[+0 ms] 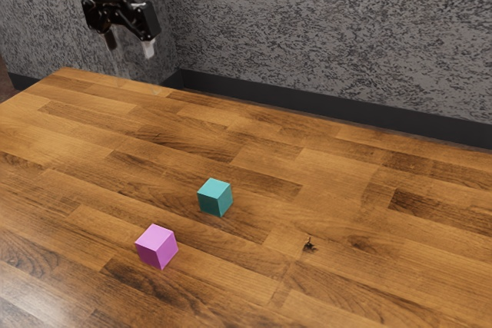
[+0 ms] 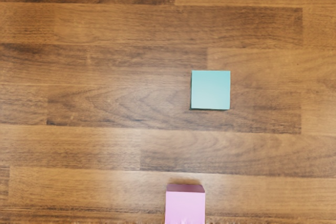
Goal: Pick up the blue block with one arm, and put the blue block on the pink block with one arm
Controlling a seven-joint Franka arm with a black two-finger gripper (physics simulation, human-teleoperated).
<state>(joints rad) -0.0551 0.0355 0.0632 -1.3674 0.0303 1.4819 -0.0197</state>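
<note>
The blue block [image 1: 214, 197], more teal than blue on my screen, sat flat on one face near the middle of the table [image 1: 361, 182]. Nothing touched it. The pink block [image 1: 156, 246] stood near it, toward the exterior view's left and closer to that camera. The two were apart, with bare wood between them, and the pink block carried nothing on top.

In the wrist view the blue block [image 2: 210, 89] showed as a clean square seen from straight above. The pink block [image 2: 185, 205] showed its top and a strip of one darker side, and was cut off by the frame's edge.

My gripper [image 1: 131, 42] hung high over the table's far corner at the exterior view's upper left, well apart from both blocks. Its two fingers [image 1: 147, 45] were spread, with nothing between them.

A small dark mark [image 1: 309, 245] lay on the planks near the blocks, toward the exterior view's right. The tabletop was brown wood with a strong grain and a light sheen along its near edge. Behind it rose a speckled grey wall [image 1: 323, 21] with a dark skirting [image 1: 346, 107] along its foot.
</note>
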